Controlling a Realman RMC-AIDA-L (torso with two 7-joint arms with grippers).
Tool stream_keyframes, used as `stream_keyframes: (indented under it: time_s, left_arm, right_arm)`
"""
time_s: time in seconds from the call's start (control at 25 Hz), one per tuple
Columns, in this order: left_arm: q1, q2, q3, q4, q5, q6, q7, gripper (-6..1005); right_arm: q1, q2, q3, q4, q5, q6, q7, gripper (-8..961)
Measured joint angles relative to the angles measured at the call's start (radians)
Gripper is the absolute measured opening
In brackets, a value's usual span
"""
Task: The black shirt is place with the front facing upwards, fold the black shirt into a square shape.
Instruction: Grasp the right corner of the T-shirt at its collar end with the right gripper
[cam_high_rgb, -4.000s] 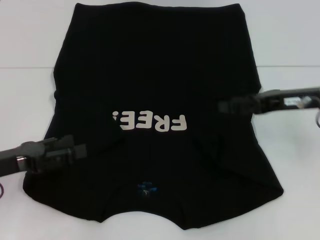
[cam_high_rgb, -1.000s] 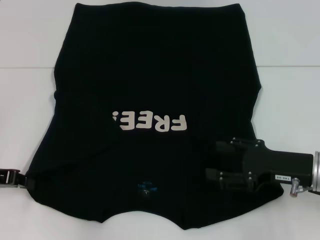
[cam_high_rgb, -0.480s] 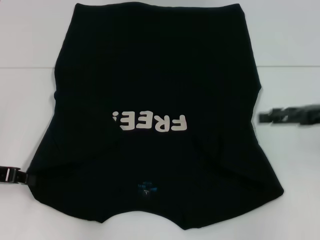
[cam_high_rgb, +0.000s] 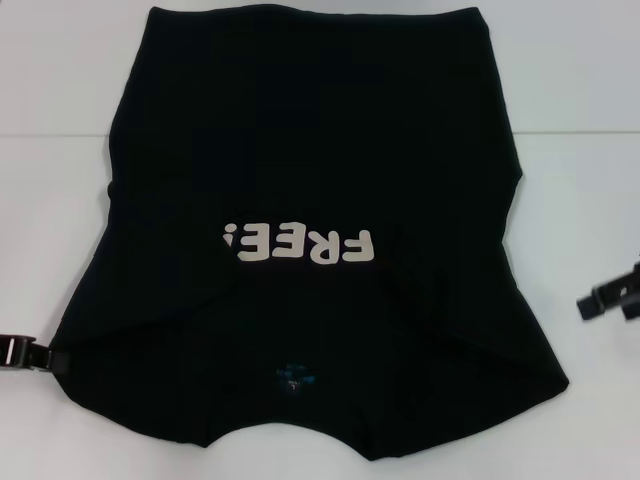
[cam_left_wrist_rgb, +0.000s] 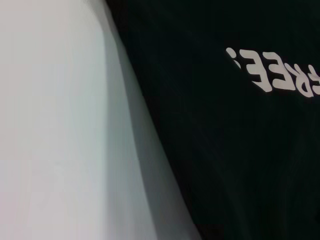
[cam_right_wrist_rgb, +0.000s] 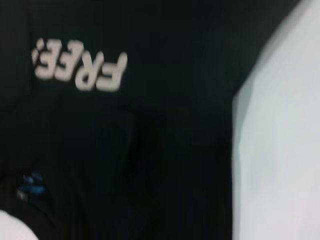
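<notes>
Black shirt spread flat on white desk, "FREE!" lettering up, collar nearest the robot, left hand touching the shirt's near left corner, right hand off its right edge, apart, left finger state unclear, right fingers open

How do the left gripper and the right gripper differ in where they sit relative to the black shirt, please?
The left gripper sits at the near left corner of the black shirt, right against its edge; the right gripper stands apart from the shirt's right edge, over bare white table. The left sits nearer the robot than the right. Both show only partly, at the head view's borders.
</notes>
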Motion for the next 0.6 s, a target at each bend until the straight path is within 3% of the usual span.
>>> stream_keyframes:
  time_s: [0.32,0.6]
  left_arm:
    - [-0.007,0.001,-0.022,-0.001,-0.001,0.016,-0.007,27]
    - [-0.009,0.007,-0.034,-0.028,-0.009,0.017,-0.006,26]
  right_arm:
    - [0.001,0.021,-0.093,0.03,-0.007,0.027,-0.025,823]
    - [0.023,0.053,-0.178,0.048,-0.035,0.08,0.006,823]
